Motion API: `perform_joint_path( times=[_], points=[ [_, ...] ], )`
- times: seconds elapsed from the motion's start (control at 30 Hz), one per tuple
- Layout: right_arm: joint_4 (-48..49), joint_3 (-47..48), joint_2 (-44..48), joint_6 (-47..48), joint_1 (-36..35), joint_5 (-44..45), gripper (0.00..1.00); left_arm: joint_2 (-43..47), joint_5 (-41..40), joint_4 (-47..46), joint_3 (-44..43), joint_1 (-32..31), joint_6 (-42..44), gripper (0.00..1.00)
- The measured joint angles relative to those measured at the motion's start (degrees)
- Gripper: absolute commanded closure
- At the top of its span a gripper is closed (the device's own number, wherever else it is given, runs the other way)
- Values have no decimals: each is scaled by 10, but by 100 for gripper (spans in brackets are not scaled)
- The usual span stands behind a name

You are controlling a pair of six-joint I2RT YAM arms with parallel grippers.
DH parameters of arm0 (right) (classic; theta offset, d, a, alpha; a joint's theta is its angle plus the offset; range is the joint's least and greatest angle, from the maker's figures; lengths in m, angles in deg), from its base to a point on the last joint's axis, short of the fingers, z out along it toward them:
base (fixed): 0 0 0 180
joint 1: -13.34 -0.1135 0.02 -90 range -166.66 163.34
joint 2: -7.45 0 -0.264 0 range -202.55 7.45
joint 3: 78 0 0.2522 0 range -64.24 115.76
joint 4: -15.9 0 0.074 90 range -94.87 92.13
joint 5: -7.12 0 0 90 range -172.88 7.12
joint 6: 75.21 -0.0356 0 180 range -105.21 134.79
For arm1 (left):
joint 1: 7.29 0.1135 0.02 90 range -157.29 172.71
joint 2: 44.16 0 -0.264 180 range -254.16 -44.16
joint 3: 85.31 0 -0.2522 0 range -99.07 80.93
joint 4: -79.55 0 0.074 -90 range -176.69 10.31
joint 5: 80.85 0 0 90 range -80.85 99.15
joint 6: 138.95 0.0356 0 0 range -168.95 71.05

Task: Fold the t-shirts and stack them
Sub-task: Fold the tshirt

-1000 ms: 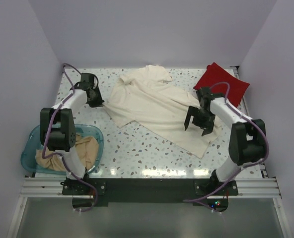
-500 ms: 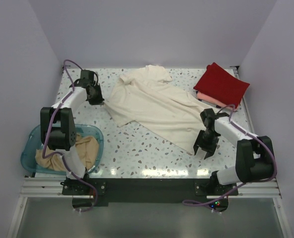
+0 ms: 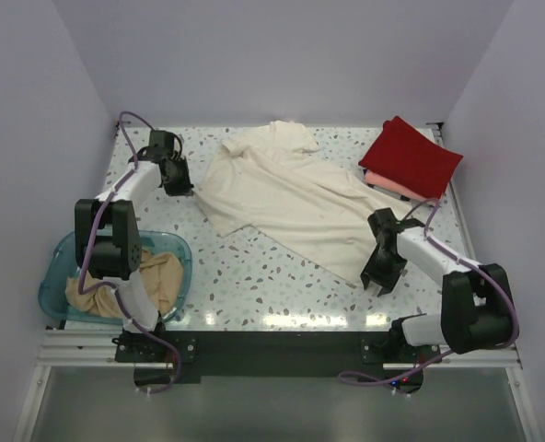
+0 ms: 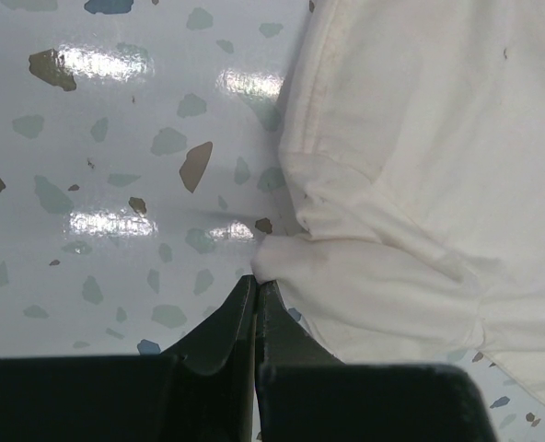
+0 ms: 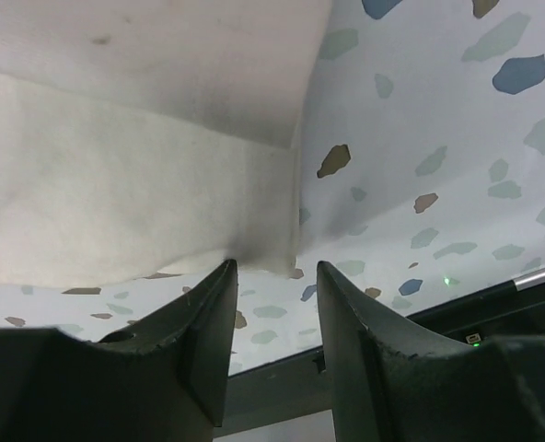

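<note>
The cream-white t-shirt (image 3: 291,198) lies spread out across the middle of the table. My left gripper (image 3: 179,187) is at its left sleeve. In the left wrist view its jaws (image 4: 256,281) are shut, pinching the bunched tip of that sleeve (image 4: 295,258). My right gripper (image 3: 379,279) is open at the shirt's near right hem corner. In the right wrist view (image 5: 274,265) the corner of the cloth (image 5: 263,249) hangs between the two fingertips. A folded red t-shirt (image 3: 411,155) lies on a salmon pink one (image 3: 388,184) at the far right. The tan-beige t-shirt (image 3: 153,281) is in the tub.
The translucent blue tub (image 3: 52,267) stands at the near left beside the left arm's base. The table's front rail (image 3: 272,345) runs just below the right gripper. The walls close in the back and both sides.
My right gripper has moved from over the shirt's right side down toward the near edge, to the hem corner, uncovering the pink shirt. The left gripper has stayed put.
</note>
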Motion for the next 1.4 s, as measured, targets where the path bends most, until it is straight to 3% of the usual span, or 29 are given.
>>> perform_joint_path(
  times=[0.17, 0.4, 0.63, 1.07, 1.4],
  points=[
    [16, 0, 10, -12, 0, 19, 60, 0, 2, 1, 0, 0, 0, 100],
    [43, -9, -10, -14, -7, 15, 71, 2, 1, 7, 0, 0, 0, 100],
    [44, -8, -16, -6, -33, 1, 100, 19, 7, 11, 7, 0, -1, 100],
    [-68, -1, 61, 47, -46, -35, 100, 198, 23, 33, 138, 0, -46, 100],
    [-155, 3, 116, 68, -52, -72, 100, 351, 15, 111, 167, 0, -69, 100]
  ],
)
